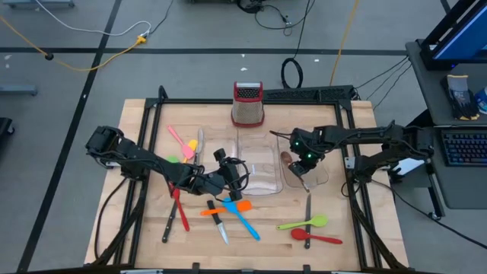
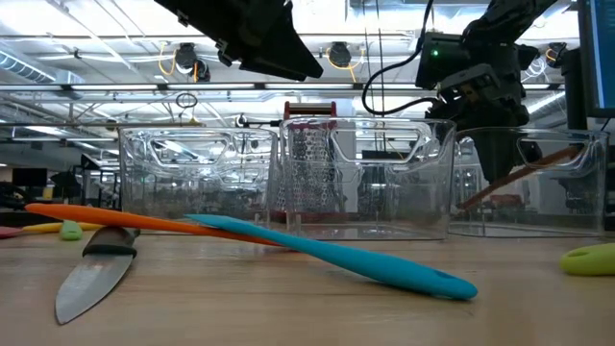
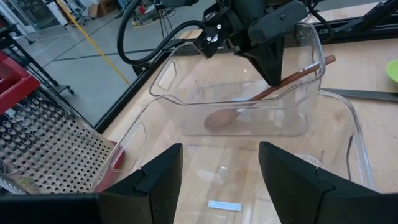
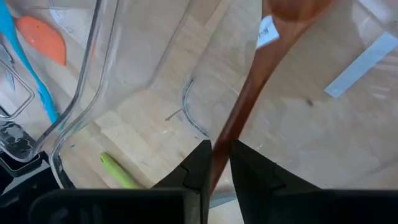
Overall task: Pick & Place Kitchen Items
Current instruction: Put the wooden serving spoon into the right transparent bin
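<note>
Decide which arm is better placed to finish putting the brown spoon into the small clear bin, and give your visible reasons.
Right. The right gripper is shut on the brown spoon, whose bowl already lies inside the small bin. The left gripper hangs open and empty over the larger bin.

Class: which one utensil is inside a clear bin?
The brown spoon, pinched by the right gripper inside the smaller bin; the other utensils lie on the table.

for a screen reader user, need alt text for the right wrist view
The right gripper pinches the handle of a brown spoon between its fingers, the bowl end down inside a clear bin. Through the plastic show wooden table, a blue utensil and an orange spatula.
</note>
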Controlling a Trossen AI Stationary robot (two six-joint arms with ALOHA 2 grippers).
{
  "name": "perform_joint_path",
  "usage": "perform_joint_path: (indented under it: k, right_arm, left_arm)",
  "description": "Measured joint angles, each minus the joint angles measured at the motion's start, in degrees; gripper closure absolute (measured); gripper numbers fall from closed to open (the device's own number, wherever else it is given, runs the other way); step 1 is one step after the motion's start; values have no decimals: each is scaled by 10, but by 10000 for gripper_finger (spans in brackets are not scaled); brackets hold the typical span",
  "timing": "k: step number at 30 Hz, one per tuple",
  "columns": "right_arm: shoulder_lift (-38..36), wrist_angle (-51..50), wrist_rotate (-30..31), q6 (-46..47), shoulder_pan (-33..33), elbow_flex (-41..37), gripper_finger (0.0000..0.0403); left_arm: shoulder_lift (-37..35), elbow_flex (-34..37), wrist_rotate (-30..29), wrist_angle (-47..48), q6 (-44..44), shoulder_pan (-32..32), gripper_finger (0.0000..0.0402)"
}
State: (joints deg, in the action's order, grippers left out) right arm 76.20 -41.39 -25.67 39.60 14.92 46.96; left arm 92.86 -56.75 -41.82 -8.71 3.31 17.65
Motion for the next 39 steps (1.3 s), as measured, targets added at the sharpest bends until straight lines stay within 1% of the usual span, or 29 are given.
perform_joint_path:
  k: [14, 16, 21, 25, 29, 33, 36, 39]
  right_arm:
    - [-10, 1, 2, -16, 0, 0, 401]
    - [-21, 2, 7, -17, 0, 0, 401]
    - [-70, 2, 46, -18, 0, 0, 402]
    - [-109, 1, 45, -7, -3, 0, 402]
    - [-122, 0, 45, 20, -15, 0, 399]
    - [-113, 0, 46, 22, -15, 0, 394]
    - [-98, 0, 47, 15, -15, 0, 373]
    - [-80, 0, 46, 13, -15, 0, 340]
  left_arm:
    - [0, 0, 0, 0, 0, 0, 186]
    - [0, 0, 0, -1, 0, 0, 186]
    - [0, 0, 0, -1, 0, 0, 186]
    - [0, 0, 0, -1, 1, 0, 186]
    - [0, 0, 0, -4, 2, 0, 186]
    - [0, 0, 0, -5, 2, 0, 186]
    - [0, 0, 0, -5, 2, 0, 186]
    - [0, 0, 0, -4, 2, 0, 186]
